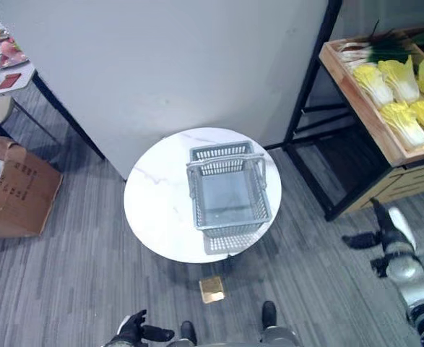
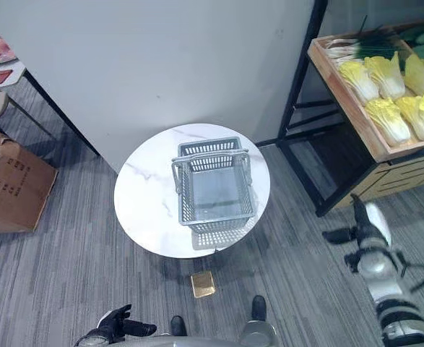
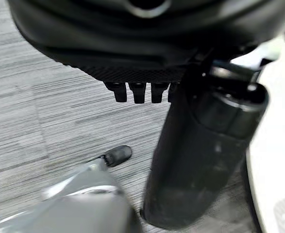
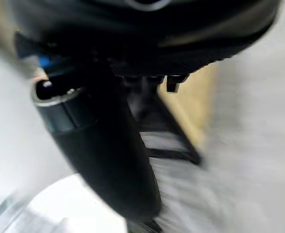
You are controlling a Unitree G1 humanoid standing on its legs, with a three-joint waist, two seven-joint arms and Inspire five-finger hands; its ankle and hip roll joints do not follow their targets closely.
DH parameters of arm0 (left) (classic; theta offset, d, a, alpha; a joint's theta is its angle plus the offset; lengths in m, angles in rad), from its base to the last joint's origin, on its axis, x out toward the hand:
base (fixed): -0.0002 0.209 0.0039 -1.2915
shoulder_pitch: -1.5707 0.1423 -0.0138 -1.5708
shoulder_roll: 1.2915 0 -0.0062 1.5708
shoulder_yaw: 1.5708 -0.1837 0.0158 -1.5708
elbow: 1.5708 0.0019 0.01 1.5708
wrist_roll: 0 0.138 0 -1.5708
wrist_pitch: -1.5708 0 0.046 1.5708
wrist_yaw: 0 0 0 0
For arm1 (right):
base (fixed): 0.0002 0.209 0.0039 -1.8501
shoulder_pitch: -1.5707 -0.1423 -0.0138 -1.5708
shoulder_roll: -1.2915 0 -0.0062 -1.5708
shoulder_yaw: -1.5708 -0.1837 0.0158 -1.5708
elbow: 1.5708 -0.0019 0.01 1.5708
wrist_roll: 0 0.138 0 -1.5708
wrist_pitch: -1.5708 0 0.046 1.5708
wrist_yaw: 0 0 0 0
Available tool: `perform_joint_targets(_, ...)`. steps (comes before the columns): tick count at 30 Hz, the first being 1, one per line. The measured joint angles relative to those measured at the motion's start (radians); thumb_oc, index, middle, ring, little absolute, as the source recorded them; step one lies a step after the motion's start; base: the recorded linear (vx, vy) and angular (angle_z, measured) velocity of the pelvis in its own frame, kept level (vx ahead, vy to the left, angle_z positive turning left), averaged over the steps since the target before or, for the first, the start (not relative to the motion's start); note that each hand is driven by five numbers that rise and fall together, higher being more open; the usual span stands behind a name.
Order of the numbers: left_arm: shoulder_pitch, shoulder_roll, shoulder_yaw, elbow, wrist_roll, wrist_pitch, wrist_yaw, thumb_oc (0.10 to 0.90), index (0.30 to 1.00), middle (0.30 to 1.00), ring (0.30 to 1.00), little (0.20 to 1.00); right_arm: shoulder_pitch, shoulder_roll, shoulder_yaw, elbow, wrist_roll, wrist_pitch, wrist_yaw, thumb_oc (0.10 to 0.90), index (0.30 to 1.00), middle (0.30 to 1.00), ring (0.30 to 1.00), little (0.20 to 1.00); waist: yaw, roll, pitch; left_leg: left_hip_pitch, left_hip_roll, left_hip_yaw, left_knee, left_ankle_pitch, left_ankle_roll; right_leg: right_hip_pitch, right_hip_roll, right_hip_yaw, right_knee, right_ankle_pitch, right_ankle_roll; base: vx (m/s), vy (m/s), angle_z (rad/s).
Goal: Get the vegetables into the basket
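On the round table [image 1: 154, 202], a grey basket [image 1: 228, 189] sits empty.
Right hand [image 1: 385, 220] raised toward cabbages [image 1: 403, 97], fingers straight; left hand [image 1: 136, 329] low, relaxed.

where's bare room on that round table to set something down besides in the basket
The round white table is bare across its left half, between its left rim and the grey basket. The basket crowds the right half, nearly reaching the right and near edges. The basket itself holds nothing. The wooden crate on the rack is packed with cabbages.

Dark print on the cardboard box [image 1: 20, 189] is unreadable.
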Motion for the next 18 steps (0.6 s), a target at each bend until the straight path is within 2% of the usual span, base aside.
perform_joint_targets(2,-0.004,0.004,0.024,0.003,0.001,0.001,-0.004,0.900,1.000,1.000,1.000,1.000,-0.074,-0.022,0.008,-0.038,-0.085,-0.059,-0.005,0.900,1.000,1.000,1.000,1.000,0.021,-0.009,-0.001,0.003,0.002,-0.003,0.000,0.001,0.000,0.006,0.001,-0.004,0.000,0.000,0.000,0.00,0.013,0.11)
perform_joint_targets(4,-0.005,0.008,0.027,0.005,0.002,-0.006,-0.006,0.900,1.000,1.000,1.000,1.000,-0.183,-0.024,0.064,-0.040,-0.105,-0.061,0.002,0.900,1.000,1.000,1.000,1.000,0.043,-0.020,-0.001,0.002,0.001,-0.007,0.000,0.001,-0.001,0.007,0.001,-0.007,0.000,-0.001,0.000,0.00,0.015,0.05)
perform_joint_targets(6,-0.010,0.011,0.037,0.007,0.002,-0.008,-0.006,0.900,1.000,1.000,1.000,1.000,-0.262,0.009,0.096,-0.041,-0.097,-0.065,0.006,0.900,1.000,1.000,1.000,1.000,0.053,-0.031,0.000,-0.001,0.001,-0.015,0.000,0.004,0.000,0.010,0.000,-0.016,0.000,0.000,0.000,0.00,0.009,0.11)
perform_joint_targets(8,-0.024,0.012,0.043,0.019,0.003,-0.008,-0.012,0.900,1.000,1.000,1.000,1.000,-0.330,0.007,0.174,-0.049,-0.093,-0.070,0.026,0.900,1.000,1.000,1.000,1.000,0.072,-0.035,0.001,-0.004,-0.001,-0.026,0.000,0.005,0.001,0.013,-0.002,-0.027,0.000,-0.001,0.001,-0.02,-0.004,0.19)
perform_joint_targets(9,-0.029,0.014,0.044,0.020,0.002,-0.011,-0.015,0.900,1.000,1.000,1.000,1.000,-0.380,-0.005,0.254,-0.078,-0.094,-0.077,0.063,0.900,1.000,1.000,1.000,1.000,0.087,-0.041,0.004,-0.010,-0.001,-0.036,0.001,0.008,0.002,0.013,-0.002,-0.035,0.000,-0.001,0.002,-0.05,-0.002,0.23)
perform_joint_targets(10,-0.037,0.015,0.044,0.020,0.002,-0.011,-0.017,0.900,1.000,1.000,1.000,1.000,-0.383,-0.001,0.266,-0.091,-0.094,-0.093,0.072,0.900,1.000,1.000,1.000,1.000,0.099,-0.043,0.004,-0.015,-0.001,-0.045,0.001,0.010,0.002,0.013,-0.002,-0.039,0.000,-0.001,0.002,-0.04,-0.001,0.23)
perform_joint_targets(12,-0.041,0.024,0.040,0.021,0.001,-0.012,-0.018,0.900,1.000,1.000,1.000,1.000,-0.493,0.076,0.376,-0.031,-0.073,-0.094,0.087,0.900,1.000,1.000,1.000,1.000,0.107,-0.050,0.006,-0.026,-0.001,-0.052,0.001,0.014,0.003,0.008,-0.002,-0.048,0.000,-0.001,0.002,-0.01,-0.002,0.13)
perform_joint_targets(13,-0.052,0.024,0.034,0.021,0.002,-0.012,-0.019,0.900,1.000,1.000,1.000,1.000,-0.515,0.083,0.412,-0.019,-0.070,-0.095,0.100,0.900,1.000,1.000,1.000,1.000,0.113,-0.052,0.006,-0.030,-0.001,-0.055,0.001,0.015,0.003,0.007,-0.003,-0.051,0.000,-0.002,0.002,-0.01,-0.002,0.11)
perform_joint_targets(14,-0.058,0.024,0.027,0.020,0.003,-0.012,-0.024,0.900,1.000,1.000,1.000,1.000,-0.519,0.087,0.434,-0.020,-0.065,-0.105,0.114,0.900,1.000,1.000,1.000,1.000,0.139,-0.053,0.007,-0.033,-0.001,-0.057,0.001,0.016,0.003,0.007,-0.003,-0.056,0.000,-0.002,0.002,-0.03,0.003,0.12)
perform_joint_targets(15,-0.058,0.024,0.025,0.020,0.000,-0.012,-0.025,0.900,1.000,1.000,1.000,1.000,-0.526,0.093,0.446,-0.017,-0.064,-0.107,0.122,0.900,1.000,1.000,1.000,1.000,0.147,-0.055,0.008,-0.036,-0.001,-0.059,0.001,0.016,0.003,0.006,-0.004,-0.058,0.000,-0.002,0.002,-0.03,0.007,0.09)
perform_joint_targets(18,-0.069,0.032,0.003,0.016,-0.009,-0.013,-0.025,0.900,1.000,1.000,1.000,1.000,-0.590,0.151,0.483,0.064,-0.048,-0.104,0.135,0.900,1.000,1.000,1.000,1.000,0.154,-0.060,0.012,-0.048,-0.004,-0.067,0.002,0.020,0.003,-0.002,-0.005,-0.063,0.000,-0.002,0.002,-0.03,0.001,0.07)
